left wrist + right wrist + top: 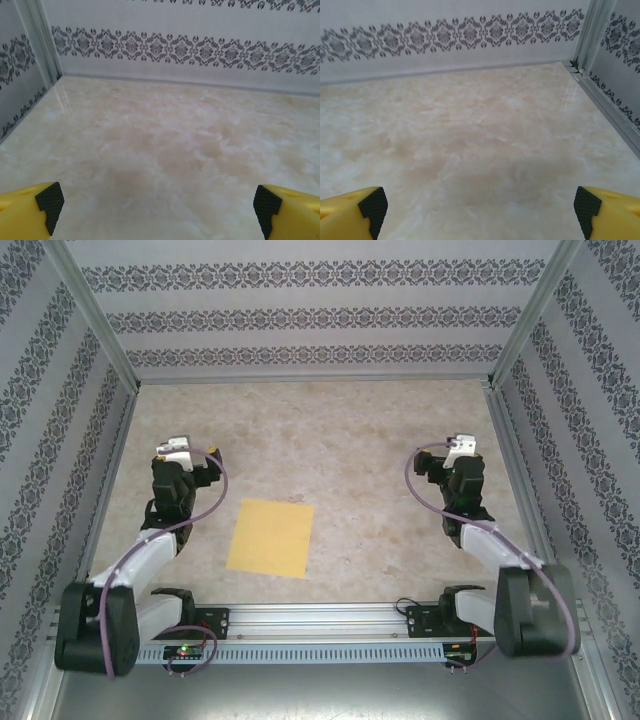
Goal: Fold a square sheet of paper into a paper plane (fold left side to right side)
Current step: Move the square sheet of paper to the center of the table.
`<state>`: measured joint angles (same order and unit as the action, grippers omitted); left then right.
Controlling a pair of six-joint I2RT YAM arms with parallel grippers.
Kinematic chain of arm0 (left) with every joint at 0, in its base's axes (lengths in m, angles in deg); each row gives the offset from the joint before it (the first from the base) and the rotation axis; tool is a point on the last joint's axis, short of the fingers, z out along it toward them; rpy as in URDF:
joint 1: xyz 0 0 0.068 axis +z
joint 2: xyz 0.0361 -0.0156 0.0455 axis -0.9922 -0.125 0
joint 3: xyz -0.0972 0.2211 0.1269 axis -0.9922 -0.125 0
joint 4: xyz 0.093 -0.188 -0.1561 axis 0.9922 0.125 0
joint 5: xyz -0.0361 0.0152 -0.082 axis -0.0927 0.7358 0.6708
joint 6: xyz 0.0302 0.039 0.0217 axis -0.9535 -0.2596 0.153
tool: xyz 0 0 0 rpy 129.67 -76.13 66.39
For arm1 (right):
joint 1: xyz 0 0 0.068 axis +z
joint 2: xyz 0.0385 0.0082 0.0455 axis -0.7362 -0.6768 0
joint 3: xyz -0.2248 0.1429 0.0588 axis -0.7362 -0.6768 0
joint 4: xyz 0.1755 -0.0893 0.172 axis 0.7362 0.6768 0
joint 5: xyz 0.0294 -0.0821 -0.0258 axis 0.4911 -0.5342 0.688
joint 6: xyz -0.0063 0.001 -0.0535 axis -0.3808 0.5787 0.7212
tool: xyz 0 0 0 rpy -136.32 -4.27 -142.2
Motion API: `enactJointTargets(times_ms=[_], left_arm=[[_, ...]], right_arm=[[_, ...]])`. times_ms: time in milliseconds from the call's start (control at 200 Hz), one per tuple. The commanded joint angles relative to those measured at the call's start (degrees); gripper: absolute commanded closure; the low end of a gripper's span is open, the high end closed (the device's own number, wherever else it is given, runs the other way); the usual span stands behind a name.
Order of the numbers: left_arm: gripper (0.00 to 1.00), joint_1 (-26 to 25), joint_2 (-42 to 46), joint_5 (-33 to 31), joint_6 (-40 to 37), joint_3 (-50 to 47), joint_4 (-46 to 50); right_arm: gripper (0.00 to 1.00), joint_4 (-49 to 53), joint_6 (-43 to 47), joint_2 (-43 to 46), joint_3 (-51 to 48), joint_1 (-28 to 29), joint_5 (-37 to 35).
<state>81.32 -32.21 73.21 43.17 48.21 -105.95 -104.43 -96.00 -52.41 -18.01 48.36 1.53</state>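
Observation:
The square sheet of paper (271, 538) lies flat and unfolded on the marble-patterned table, near the front edge and a little left of centre. My left gripper (185, 452) hovers up and to the left of the sheet, apart from it. Far off at the right side of the table is my right gripper (458, 448). In the left wrist view the left gripper (159, 210) stands open with bare table between its yellow fingers (30, 212). The right gripper (479, 210) is open too, its fingers (607, 212) wide apart over bare table.
Patterned walls (320, 320) close in the table at the back and both sides, with metal corner posts (100, 330). An aluminium rail (330, 620) carrying the arm bases runs along the front edge. Open tabletop (340, 430) stretches behind the sheet.

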Motion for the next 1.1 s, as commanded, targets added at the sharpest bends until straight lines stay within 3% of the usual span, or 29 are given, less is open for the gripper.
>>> enactJointTargets(times_ms=[0,130,310,440,629,759,974,1094], left_arm=[[0.00,-0.65,4.88,1.73,9.25,6.86,24.70],[0.02,-3.78,7.67,6.83,12.23,13.10,43.37],[0.07,-14.72,7.65,4.19,17.26,15.61,59.54],[0.12,-22.96,3.91,4.21,20.75,15.33,61.06],[0.29,-30.89,-9.76,6.40,20.29,19.50,62.30],[0.42,-33.32,-17.62,6.21,19.76,22.66,61.75],[0.55,-34.85,-25.91,6.69,19.78,24.67,57.83],[0.56,-36.04,-29.43,7.34,19.79,26.21,57.44]], right_arm=[[0.02,15.49,-5.53,7.55,2.50,1.82,-0.11],[0.02,27.92,-11.28,15.59,3.98,5.18,2.21],[0.02,40.95,-16.50,21.22,5.98,11.74,2.14],[0.02,44.96,-17.21,20.92,7.26,16.77,-0.07],[0.02,46.74,-16.77,18.72,9.02,21.43,-4.40],[0.02,45.99,-16.83,18.30,8.80,22.90,-5.44],[0.02,46.20,-16.61,18.55,8.70,23.33,-6.30],[0.02,46.44,-16.59,18.52,8.97,23.39,-6.40]])
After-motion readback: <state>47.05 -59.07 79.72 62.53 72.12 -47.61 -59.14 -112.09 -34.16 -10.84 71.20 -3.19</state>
